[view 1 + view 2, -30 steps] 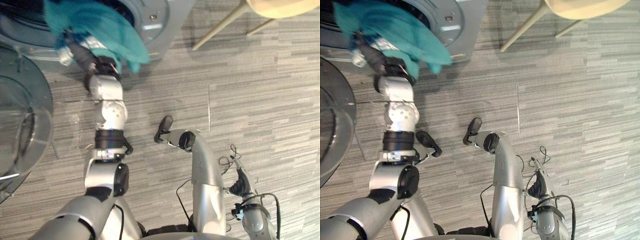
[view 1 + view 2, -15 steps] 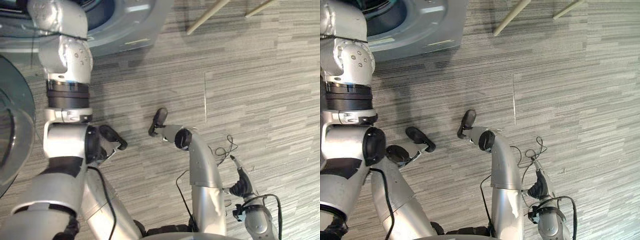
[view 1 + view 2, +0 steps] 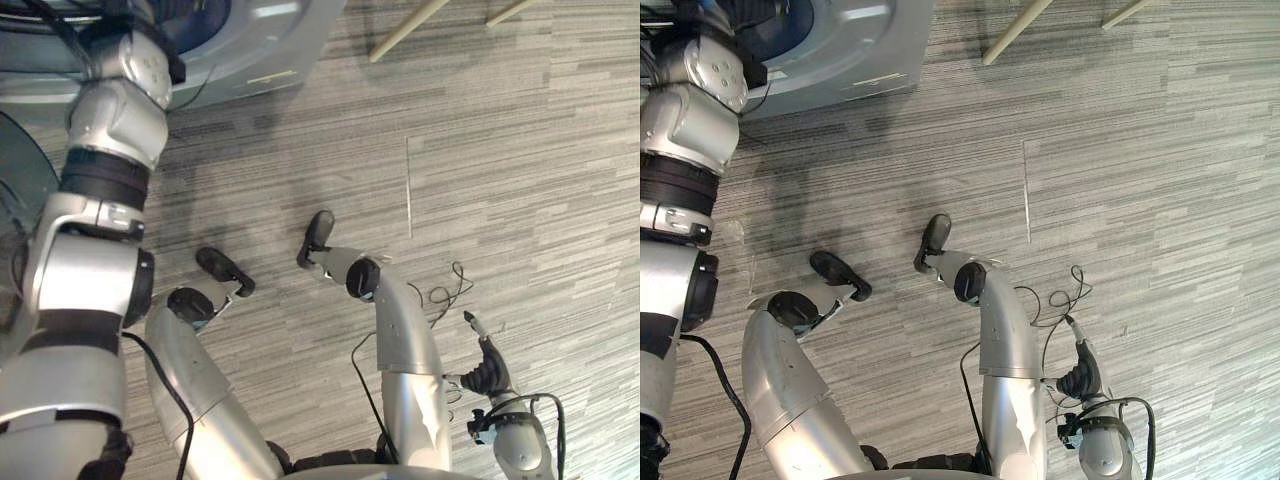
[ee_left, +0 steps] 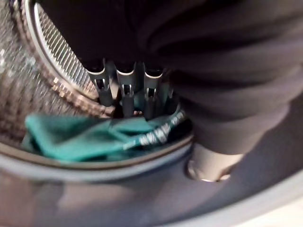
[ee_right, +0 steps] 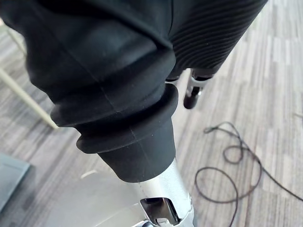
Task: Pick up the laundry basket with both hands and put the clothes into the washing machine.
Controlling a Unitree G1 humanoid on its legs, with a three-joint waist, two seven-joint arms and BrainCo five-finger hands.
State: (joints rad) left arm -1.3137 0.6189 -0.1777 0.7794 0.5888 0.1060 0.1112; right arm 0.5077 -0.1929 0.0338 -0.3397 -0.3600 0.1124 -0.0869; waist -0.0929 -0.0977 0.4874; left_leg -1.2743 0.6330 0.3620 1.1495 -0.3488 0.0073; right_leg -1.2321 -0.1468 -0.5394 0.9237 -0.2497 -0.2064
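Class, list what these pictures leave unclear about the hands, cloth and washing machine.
Left hand: hides part of the teal cloth in the left wrist view.
Right hand: open or shut; tiny in eye views, cover blocks its wrist view.
Washing machine: cut off by eye views' top edge.

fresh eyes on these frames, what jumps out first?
The washing machine at the upper left of the eye views draws the eye first, with the left hand reaching inside it. The left wrist view shows that hand held straight toward a teal cloth lying in the perforated drum. The right hand hangs low on the right over the striped grey floor.
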